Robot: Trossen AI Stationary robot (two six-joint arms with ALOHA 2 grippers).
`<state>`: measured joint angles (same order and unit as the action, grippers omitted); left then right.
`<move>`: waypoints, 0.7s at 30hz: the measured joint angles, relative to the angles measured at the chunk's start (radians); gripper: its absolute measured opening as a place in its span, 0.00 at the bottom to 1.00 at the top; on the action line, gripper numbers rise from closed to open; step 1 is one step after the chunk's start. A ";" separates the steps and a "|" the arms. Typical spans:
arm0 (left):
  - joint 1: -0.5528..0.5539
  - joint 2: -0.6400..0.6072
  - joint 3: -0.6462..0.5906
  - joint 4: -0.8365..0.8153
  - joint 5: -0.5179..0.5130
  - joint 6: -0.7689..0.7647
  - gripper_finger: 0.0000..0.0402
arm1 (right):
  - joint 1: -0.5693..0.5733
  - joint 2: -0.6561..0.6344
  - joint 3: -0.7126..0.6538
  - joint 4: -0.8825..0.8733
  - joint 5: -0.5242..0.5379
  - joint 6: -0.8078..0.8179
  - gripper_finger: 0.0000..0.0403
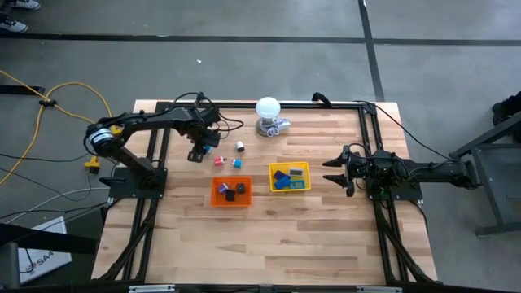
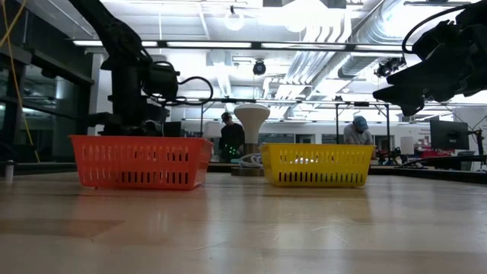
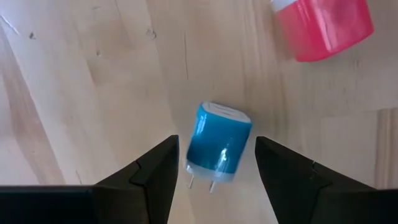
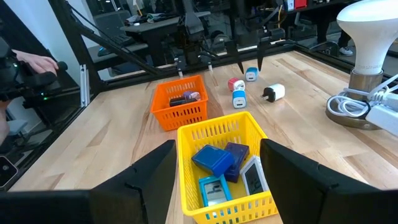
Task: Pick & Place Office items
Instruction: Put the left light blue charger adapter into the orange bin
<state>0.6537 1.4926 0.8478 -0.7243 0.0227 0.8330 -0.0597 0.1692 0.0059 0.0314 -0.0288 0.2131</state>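
My left gripper [image 3: 216, 155] is open and points down over the far left part of the table [image 1: 203, 150]. A small blue plug-in charger [image 3: 217, 142] lies on the wood between its two fingers, prongs toward the camera, with a narrow gap on each side. A red piece [image 3: 323, 25] lies just beyond it. A red piece [image 1: 219, 160], a blue piece [image 1: 236, 162] and a white piece [image 1: 241, 146] lie loose nearby. The orange tray [image 1: 231, 200] holds black and purple bits. The yellow tray [image 4: 214, 134] holds blue, purple and teal blocks. My right gripper [image 1: 334, 172] waits open, right of the yellow tray.
The white ball on its metallic base [image 1: 269, 112] stands near the far edge, with a coiled cable [image 4: 348, 109] at its foot. Bare wood lies on the near side of both trays. People show in the room beyond the table [image 2: 230, 137].
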 joint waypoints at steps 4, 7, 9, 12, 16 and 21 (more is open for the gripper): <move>0.000 0.012 0.000 0.002 -0.002 0.000 0.50 | 0.000 0.000 0.000 0.000 0.000 0.000 0.55; 0.000 0.018 0.000 0.006 -0.002 0.005 0.50 | 0.000 0.000 0.000 0.000 0.000 0.000 0.55; 0.000 0.018 0.000 0.009 -0.002 0.005 0.50 | 0.000 0.000 0.000 0.000 0.000 0.000 0.55; 0.000 0.018 0.000 0.011 -0.017 0.006 0.50 | 0.000 0.000 0.000 0.000 0.000 0.000 0.55; 0.000 0.022 0.000 0.012 -0.020 0.006 0.46 | 0.000 0.000 0.000 0.000 0.000 0.000 0.55; 0.000 0.028 0.000 0.015 -0.021 0.006 0.40 | 0.000 0.000 0.000 0.000 0.000 0.000 0.55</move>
<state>0.6537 1.5211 0.8478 -0.7091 0.0021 0.8391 -0.0600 0.1695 0.0059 0.0311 -0.0289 0.2131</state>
